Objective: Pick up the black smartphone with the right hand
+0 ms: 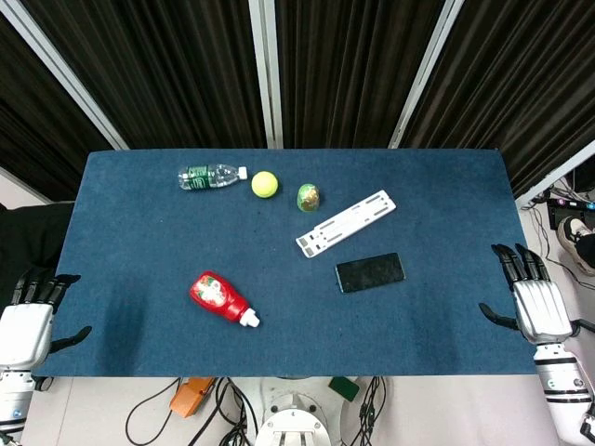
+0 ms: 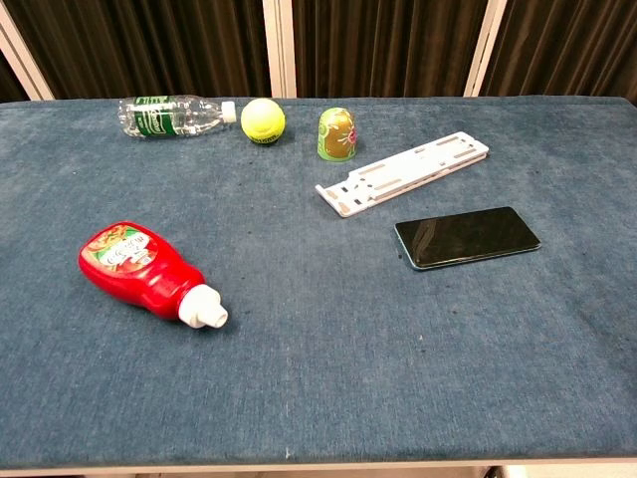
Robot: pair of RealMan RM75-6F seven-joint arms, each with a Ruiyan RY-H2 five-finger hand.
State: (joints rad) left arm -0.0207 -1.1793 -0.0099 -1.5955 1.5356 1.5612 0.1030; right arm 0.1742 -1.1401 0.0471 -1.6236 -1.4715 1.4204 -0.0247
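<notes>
Water bottle [image 1: 212, 175] lies on its side, upper left of the head view, white cap pointing right; clear plastic w/ green label, can't tell how much is in it. Red sauce bottle [image 1: 221, 298] also on its side, lower left of centre, white cap toward lower right; opaque, contents not visible. Both capped. Just right of the water bottle's cap sits a yellow-green tennis ball [image 1: 264, 184], then a small green egg-shaped toy [image 1: 309, 196] standing upright. White slotted stand [image 1: 346, 223] lies flat on a diagonal, centre-right. Black smartphone [image 1: 370, 272] lies flat, screen up, just below the stand's lower end, right of centre, apart from everything on the blue table [image 1: 139, 242]. Right hand [image 1: 532, 290] at the right edge of the frame, off the table's corner, fingers straight & spread, thumb out, holding nothing, well apart from the phone. Left hand [image 1: 28, 316] at lower left edge, fingers apart too, empty. Chest view shows neither hand.
</notes>
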